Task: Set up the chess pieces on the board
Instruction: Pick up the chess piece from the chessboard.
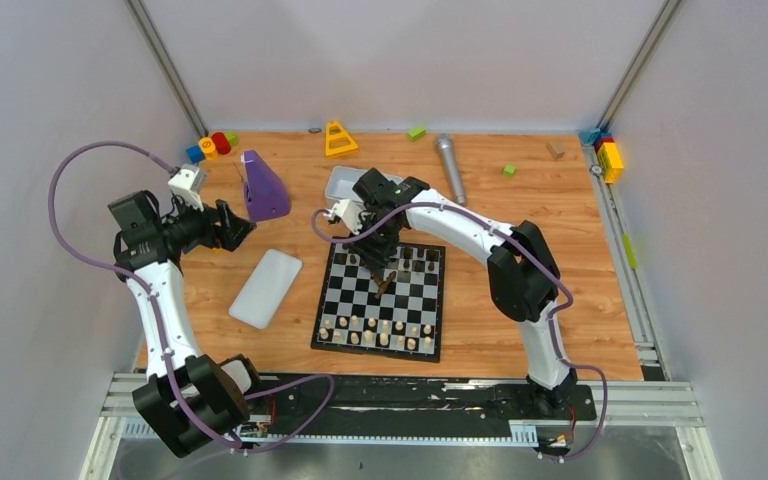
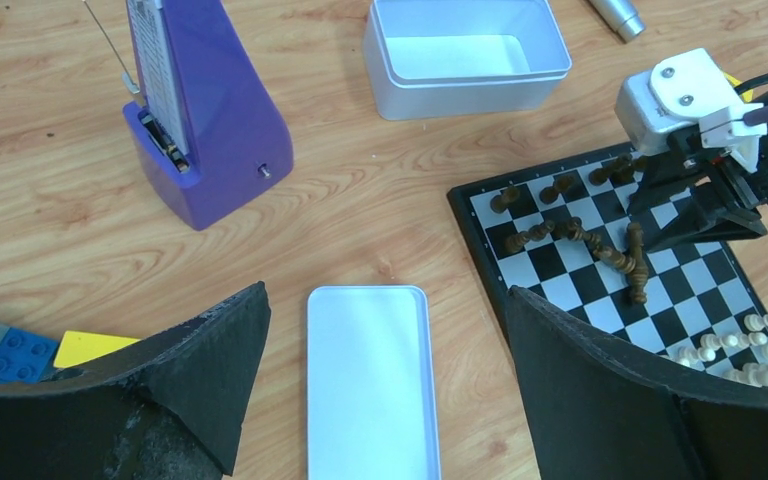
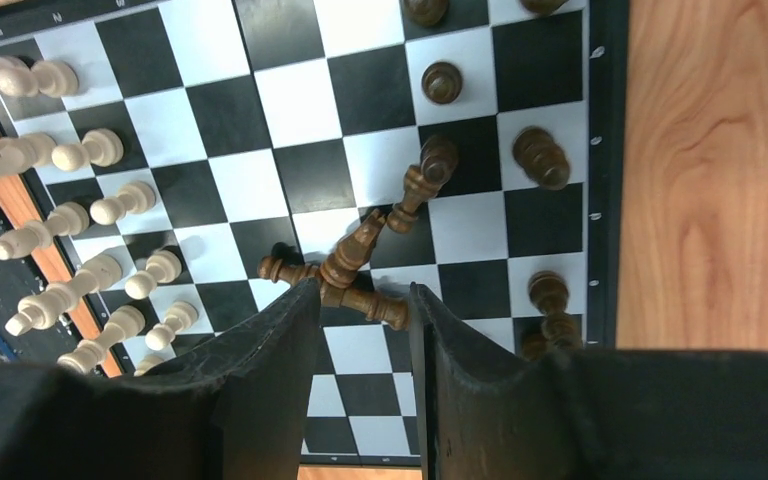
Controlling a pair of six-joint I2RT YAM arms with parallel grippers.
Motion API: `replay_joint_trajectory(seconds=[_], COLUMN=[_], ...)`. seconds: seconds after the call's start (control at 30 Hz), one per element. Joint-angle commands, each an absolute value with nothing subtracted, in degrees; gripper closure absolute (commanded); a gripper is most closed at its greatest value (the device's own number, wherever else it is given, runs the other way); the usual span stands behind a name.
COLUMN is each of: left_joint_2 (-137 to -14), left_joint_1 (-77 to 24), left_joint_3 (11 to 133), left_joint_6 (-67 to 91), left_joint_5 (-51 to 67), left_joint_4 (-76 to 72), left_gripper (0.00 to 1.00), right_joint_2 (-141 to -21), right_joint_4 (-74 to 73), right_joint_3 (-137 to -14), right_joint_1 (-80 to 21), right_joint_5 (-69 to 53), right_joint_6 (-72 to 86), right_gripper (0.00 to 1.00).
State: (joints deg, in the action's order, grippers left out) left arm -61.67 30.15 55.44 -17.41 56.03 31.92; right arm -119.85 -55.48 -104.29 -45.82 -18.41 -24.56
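Chess pieces (image 3: 355, 255) lie toppled under the half-closed right tool (image 3: 365, 292), perhaps gripping one; left tool (image 2: 385, 292) gapes empty.

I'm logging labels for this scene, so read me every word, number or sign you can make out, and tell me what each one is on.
No text here can be read.
Purple metronome: the scale on its face is printed too small to read.
Chessboard: small pale marks along the black border are too blurred to read.
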Motion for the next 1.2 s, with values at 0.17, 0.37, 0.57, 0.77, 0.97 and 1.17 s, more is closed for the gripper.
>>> replay_joint_trajectory(seconds=[0.17,0.37,0.57,0.77,0.97,1.17], left_joint_2=[-60.5,-61.35,-61.75,-61.86,-61.92,-62.03], left_joint_1=[28.13,26.9,26.48,26.37,25.92,22.6], left_joint_3=[55.32,55.54,55.57,55.74,55.66,55.52], left_joint_6=[-20.89,-21.28,-22.31,-23.2,-24.63,-29.48], left_joint_5=[54.86,54.04,53.66,53.75,54.71,59.62], left_joint_4=[31.14,31.02,31.31,31.46,31.84,33.93], left_gripper=[0.06,0.06,0.06,0.06,0.07,0.12], right_joint_2=[-120.72,-122.52,-123.95,-124.43,-123.56,-120.13], right_joint_4=[-54.23,-53.33,-53.16,-52.84,-52.8,-53.41], right_joint_3=[-100.88,-100.31,-100.15,-99.43,-99.32,-99.77], right_joint_1=[-46.31,-46.92,-47.71,-48.59,-48.69,-48.12], right_joint_5=[-21.17,-20.77,-19.97,-18.51,-17.45,-21.02], right_joint_6=[-22.87,-22.85,-22.82,-22.85,-23.23,-24.83], right_gripper=[0.6,0.59,0.61,0.66,0.81,0.95])
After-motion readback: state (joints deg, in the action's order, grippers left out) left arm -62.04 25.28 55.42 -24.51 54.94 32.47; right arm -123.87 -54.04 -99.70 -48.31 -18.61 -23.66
